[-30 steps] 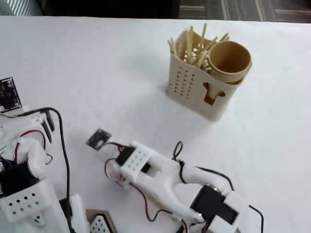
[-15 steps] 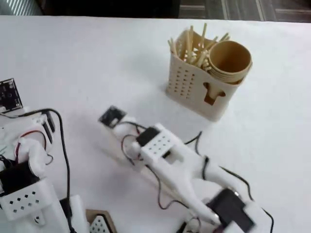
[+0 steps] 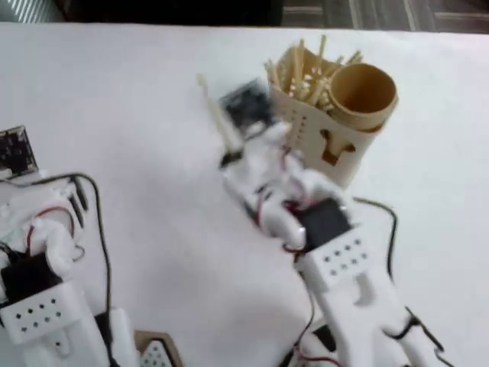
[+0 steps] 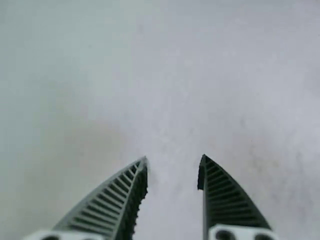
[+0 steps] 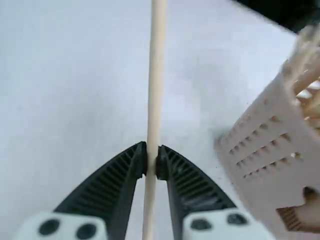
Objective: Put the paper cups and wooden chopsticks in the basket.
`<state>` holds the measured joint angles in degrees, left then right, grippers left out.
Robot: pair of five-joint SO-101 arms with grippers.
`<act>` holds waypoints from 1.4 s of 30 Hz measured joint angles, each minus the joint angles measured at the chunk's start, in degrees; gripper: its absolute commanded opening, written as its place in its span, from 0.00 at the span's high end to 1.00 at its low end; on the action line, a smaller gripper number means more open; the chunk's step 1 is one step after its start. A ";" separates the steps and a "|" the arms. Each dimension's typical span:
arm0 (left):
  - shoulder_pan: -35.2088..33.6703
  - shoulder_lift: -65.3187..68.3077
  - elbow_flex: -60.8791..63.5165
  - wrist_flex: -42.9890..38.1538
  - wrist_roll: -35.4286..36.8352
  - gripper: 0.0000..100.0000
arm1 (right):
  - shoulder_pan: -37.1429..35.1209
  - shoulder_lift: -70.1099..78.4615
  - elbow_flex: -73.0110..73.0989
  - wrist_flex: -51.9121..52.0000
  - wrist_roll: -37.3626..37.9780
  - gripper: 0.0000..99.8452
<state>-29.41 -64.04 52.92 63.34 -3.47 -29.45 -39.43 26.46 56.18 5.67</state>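
A cream perforated basket (image 3: 306,138) stands at the back right of the white table and holds several wooden chopsticks (image 3: 306,73) and stacked paper cups (image 3: 361,95). My right gripper (image 5: 152,161) is shut on a single wooden chopstick (image 5: 156,75), held in the air just left of the basket (image 5: 270,145). From above that chopstick (image 3: 215,115) points up and away, close to the basket's left wall. My left gripper (image 4: 172,172) is open over bare white table with nothing between its fingers; its arm (image 3: 34,283) sits at the front left.
A small dark circuit board (image 3: 15,151) is mounted on my left arm. Black and red cables (image 3: 95,222) trail from the left arm. The white tabletop (image 3: 137,99) stretches wide behind and between the arms.
The right arm has swung from the front middle of the table up and back toward the basket, lifting the chopstick with it. The left arm has stayed put.
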 measured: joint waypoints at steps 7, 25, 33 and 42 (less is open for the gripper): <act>2.20 0.00 1.58 0.00 0.00 0.82 | 7.30 -0.53 -5.80 -16.62 -1.76 0.98; 2.20 0.00 2.02 0.00 0.00 0.82 | 19.78 13.45 -8.62 -45.19 -1.76 0.98; 2.37 0.00 4.66 -2.81 0.00 0.82 | 20.40 15.74 -8.70 -37.19 -1.76 0.89; 6.59 0.00 5.63 -5.63 0.00 0.82 | 20.31 8.09 -15.47 -17.14 -1.85 0.98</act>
<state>-22.81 -64.04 58.55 57.71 -3.47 -9.14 -31.34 10.99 39.03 3.82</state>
